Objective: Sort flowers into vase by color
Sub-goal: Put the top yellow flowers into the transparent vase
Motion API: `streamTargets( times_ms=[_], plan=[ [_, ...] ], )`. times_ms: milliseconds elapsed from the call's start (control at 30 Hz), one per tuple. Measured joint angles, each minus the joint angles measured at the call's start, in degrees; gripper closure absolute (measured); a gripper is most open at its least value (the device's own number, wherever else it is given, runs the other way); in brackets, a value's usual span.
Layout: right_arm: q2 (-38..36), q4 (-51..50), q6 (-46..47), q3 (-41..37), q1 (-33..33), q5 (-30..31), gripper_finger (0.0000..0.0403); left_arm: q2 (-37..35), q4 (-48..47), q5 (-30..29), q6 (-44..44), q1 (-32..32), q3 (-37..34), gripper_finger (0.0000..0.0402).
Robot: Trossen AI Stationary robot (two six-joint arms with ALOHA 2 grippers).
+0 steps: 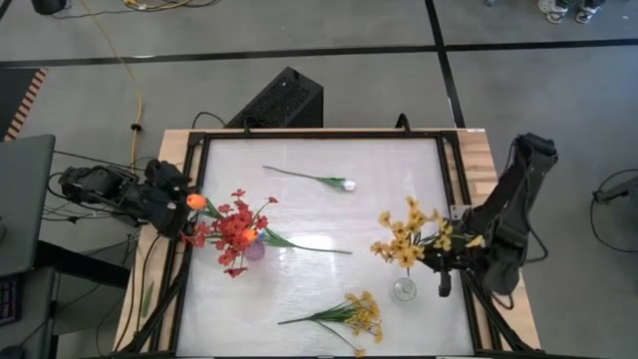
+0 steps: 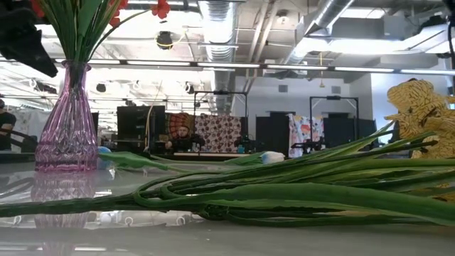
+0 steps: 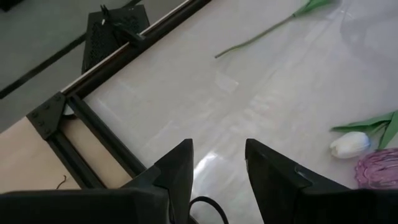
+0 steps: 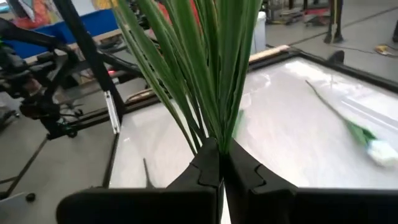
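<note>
A pink glass vase (image 1: 254,249) (image 2: 67,121) stands left of centre and holds red blossom clusters (image 1: 231,227) and orange tulips (image 1: 196,201). My left gripper (image 3: 216,163) is open near the table's left edge, beside that vase, and holds nothing. My right gripper (image 4: 221,163) is shut on a yellow spray (image 1: 404,234), lifted above a small clear vase (image 1: 404,289) on the right. A second yellow spray (image 1: 354,314) (image 2: 284,188) lies flat near the near edge. A white-bud flower (image 1: 339,183) lies flat toward the far side. Another white bud (image 3: 350,144) lies beside the pink vase. My right gripper pinches the yellow spray's bundle of green stems (image 4: 214,124) between its two fingers, low on the stems. The stems and leaves fan out away from the fingers. The spray is lifted clear of the table, its blossoms (image 1: 399,239) pointing toward the table's left.
A black frame (image 1: 454,179) borders the white table top, with wooden strips outside it. A black box (image 1: 279,100) sits on the floor beyond the far edge. There is bare table top in the middle, between the two vases.
</note>
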Motion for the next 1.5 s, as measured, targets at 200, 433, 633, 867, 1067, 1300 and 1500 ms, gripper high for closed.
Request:
streamTargets(
  times_ms=[200, 433, 633, 867, 1067, 1300, 1500],
  plan=[
    [4.5, 0.3, 7.2, -1.5, 0.0, 0.1, 0.0371, 0.0, 0.0, -0.3, -2.7, 0.0, 0.0, 0.0266],
    [9.1, 0.5, 11.4, -1.5, 0.9, -0.3, 0.0371, 0.0, 0.0, 0.2, -5.9, 0.0, 0.0, 0.0266],
    [9.9, 0.8, 12.7, -1.5, 2.1, -0.1, 0.0372, 0.0, 0.0, 1.5, -6.8, 0.0, 0.0, 0.0266],
    [9.9, 0.2, 12.5, -1.5, 3.4, -1.3, 0.0360, 0.0, 0.0, 2.7, -8.7, 0.0, 0.0, 0.0266],
    [9.8, -1.1, 12.0, -1.5, 3.9, -5.0, 0.0353, 0.0, 0.0, 4.5, -9.2, 0.0, 0.0, 0.0266],
    [9.7, -1.3, 8.0, -1.5, 3.9, -6.2, 0.0350, 0.0, 0.0, 4.6, -9.2, 0.0, 0.0, 0.0266],
    [9.7, -1.4, 9.4, -1.5, 3.8, -10.8, 0.0312, 0.0, 0.0, 5.3, -9.2, 0.0, 0.0, 0.0266]
  ],
)
